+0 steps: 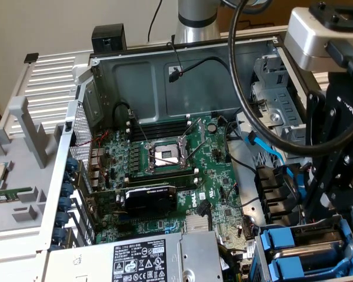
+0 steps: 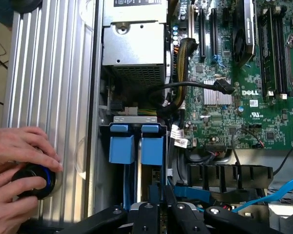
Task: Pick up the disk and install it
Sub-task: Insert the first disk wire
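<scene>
I can pick out the disk only by its bright blue frame. It stands on edge, straight ahead of the gripper and near it. Its silver body and label are hidden from me.

Green motherboard beside silver power-supply box.

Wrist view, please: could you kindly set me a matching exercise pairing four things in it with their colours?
Things:
1 motherboard
2 power supply box
3 drive-bay tabs
4 loose cable

Colours:
A silver
B black
C green
D blue

Pairs: 1-C; 2-A; 3-D; 4-B
</scene>
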Available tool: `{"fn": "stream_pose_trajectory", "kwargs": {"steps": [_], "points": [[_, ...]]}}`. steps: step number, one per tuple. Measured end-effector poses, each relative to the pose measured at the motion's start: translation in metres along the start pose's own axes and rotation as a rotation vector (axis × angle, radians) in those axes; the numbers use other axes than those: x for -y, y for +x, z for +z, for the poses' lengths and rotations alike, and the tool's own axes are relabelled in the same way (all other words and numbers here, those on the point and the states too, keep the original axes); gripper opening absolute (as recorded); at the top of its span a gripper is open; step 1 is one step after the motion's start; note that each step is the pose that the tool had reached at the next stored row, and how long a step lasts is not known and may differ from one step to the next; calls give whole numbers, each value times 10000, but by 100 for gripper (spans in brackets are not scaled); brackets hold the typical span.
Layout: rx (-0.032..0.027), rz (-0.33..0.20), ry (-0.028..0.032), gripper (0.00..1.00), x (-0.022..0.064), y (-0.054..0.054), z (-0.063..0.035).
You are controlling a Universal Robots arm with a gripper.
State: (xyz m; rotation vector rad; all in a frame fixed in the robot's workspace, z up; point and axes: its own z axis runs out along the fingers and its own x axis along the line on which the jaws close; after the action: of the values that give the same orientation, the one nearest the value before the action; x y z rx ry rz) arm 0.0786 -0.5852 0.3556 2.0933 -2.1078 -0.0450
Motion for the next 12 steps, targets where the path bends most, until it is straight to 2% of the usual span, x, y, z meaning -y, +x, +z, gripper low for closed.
{"fn": "stream_pose_trajectory", "kwargs": {"steps": [12], "points": [[14, 91, -26, 16, 13, 7, 2]]}}
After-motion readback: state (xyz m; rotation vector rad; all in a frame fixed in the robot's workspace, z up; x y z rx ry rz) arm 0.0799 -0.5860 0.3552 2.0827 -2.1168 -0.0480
